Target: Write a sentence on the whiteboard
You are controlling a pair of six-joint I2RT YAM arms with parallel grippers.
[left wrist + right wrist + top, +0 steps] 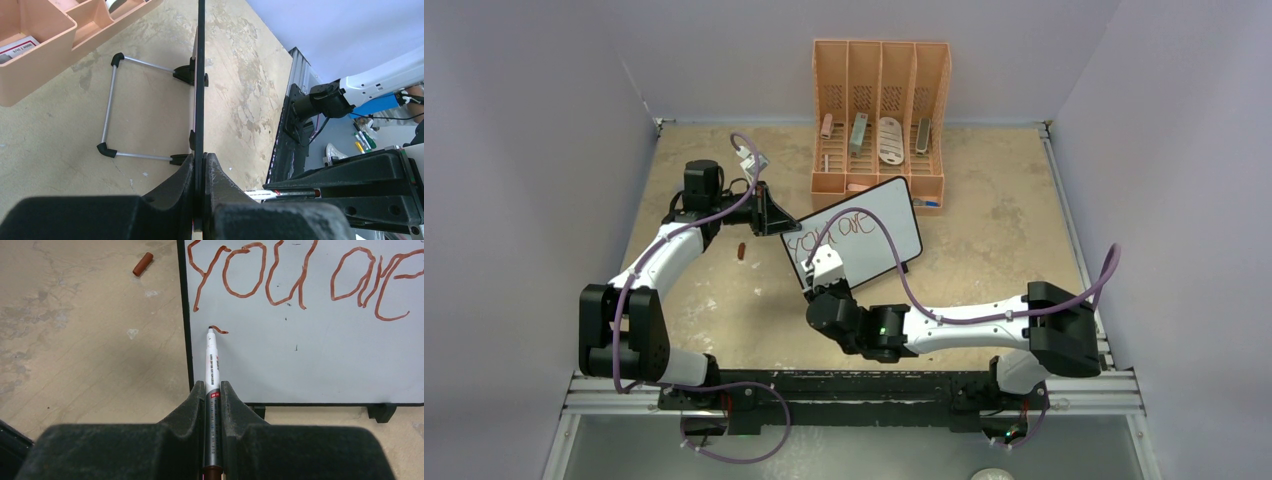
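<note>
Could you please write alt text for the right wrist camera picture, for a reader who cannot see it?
The right gripper clamps a marker between its black fingers, the tip touching the whiteboard at a short stroke below the red-brown words "you are". A brown cap lies on the beige table, left of the board.

Beige table (1009, 235): whiteboard (879, 240), orange organizer (865, 70), cap (741, 251)

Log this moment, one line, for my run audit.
left hand: grips whiteboard | right hand: marker on whiteboard | sentence: "you are" written
</note>
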